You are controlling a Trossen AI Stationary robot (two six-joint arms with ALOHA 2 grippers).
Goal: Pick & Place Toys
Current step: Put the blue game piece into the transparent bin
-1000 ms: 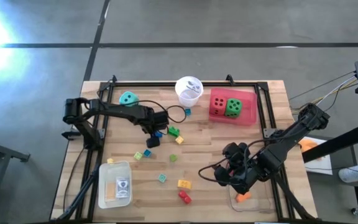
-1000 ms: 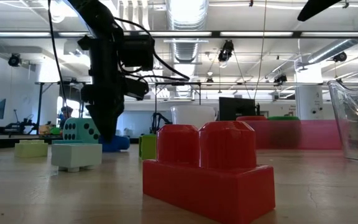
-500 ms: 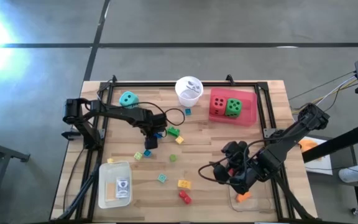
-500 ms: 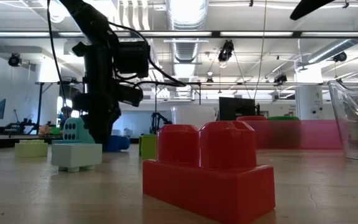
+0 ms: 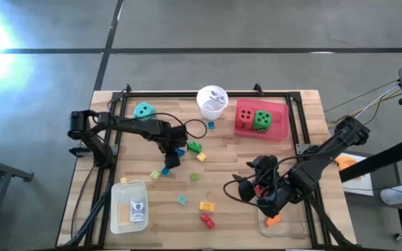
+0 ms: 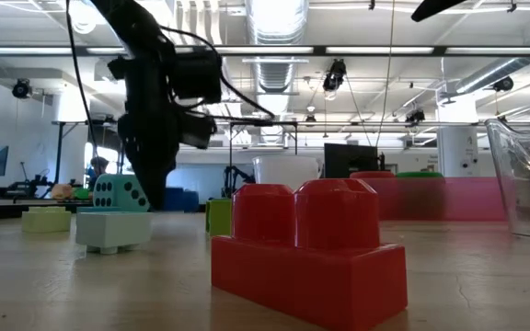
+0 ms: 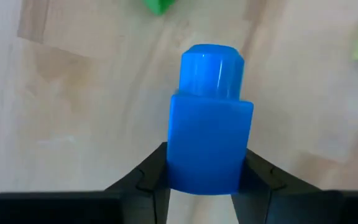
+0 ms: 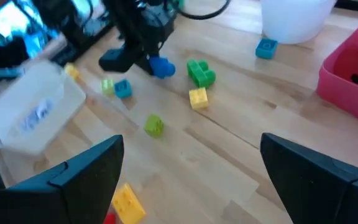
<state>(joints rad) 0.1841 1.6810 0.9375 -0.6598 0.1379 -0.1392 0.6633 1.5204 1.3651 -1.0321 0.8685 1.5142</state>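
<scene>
One blue brick sits pinched between the left hand's two fingers, mid-tabletop, beside one green brick. Two dice — red, green — fill the pink tray. Right hand hangs spread wide, holding nothing.

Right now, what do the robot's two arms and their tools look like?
Both arms are dark, nearly black, built from slim jointed segments. The left arm carries a loose black cable looping off its wrist; its tool ends in two black, angular fingers. The right arm has black cables bundled around a bulkier wrist; its tool has two broad, flat black fingers. No markings are legible.
</scene>
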